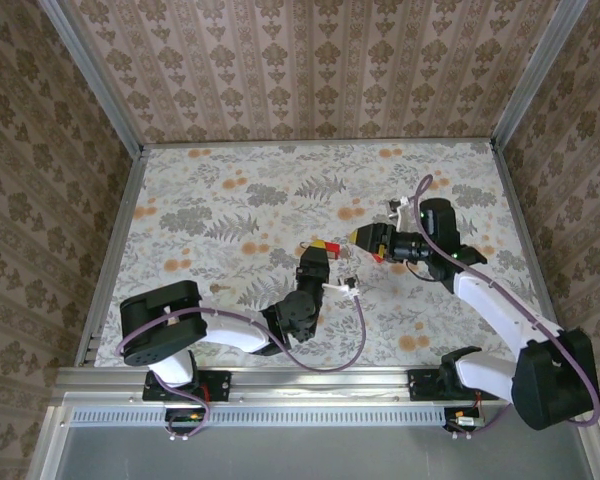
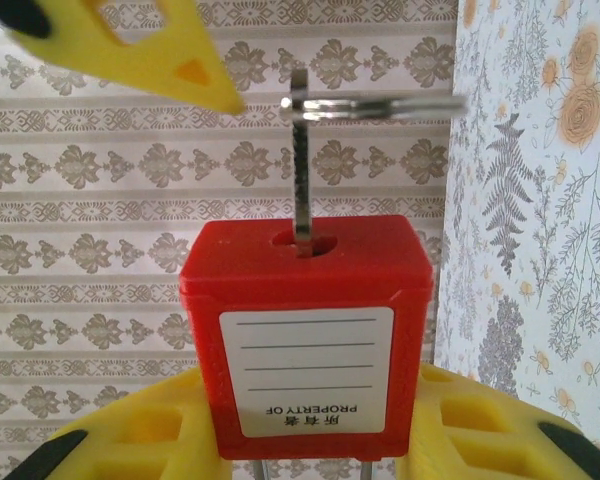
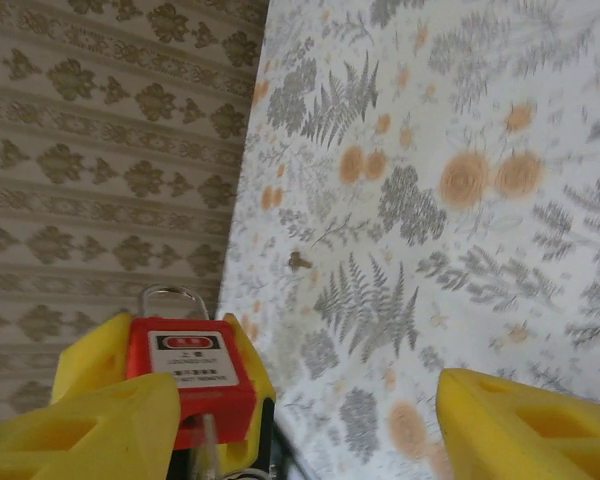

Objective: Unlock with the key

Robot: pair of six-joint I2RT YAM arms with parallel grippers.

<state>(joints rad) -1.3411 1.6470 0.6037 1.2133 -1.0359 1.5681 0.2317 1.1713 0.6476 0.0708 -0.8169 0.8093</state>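
A red padlock [image 2: 305, 330] with a white label sits clamped between the yellow fingers [image 2: 500, 435] of my left gripper [image 2: 310, 445]. A metal key [image 2: 300, 160] stands in its keyhole, and the key ring [image 2: 385, 103] sticks out sideways from the top. From above, the padlock [image 1: 323, 250] is held over the middle of the table. My right gripper [image 1: 365, 243] hovers just to its right, open, nothing between its fingers [image 3: 525, 430]. In the right wrist view the padlock [image 3: 185, 375] and its shackle [image 3: 172, 297] show behind my left-hand finger.
The floral tablecloth [image 1: 240, 200] covers the table. Patterned walls [image 1: 310, 70] close it in at the back and both sides. Purple cables [image 1: 355, 340] loop along both arms near the front.
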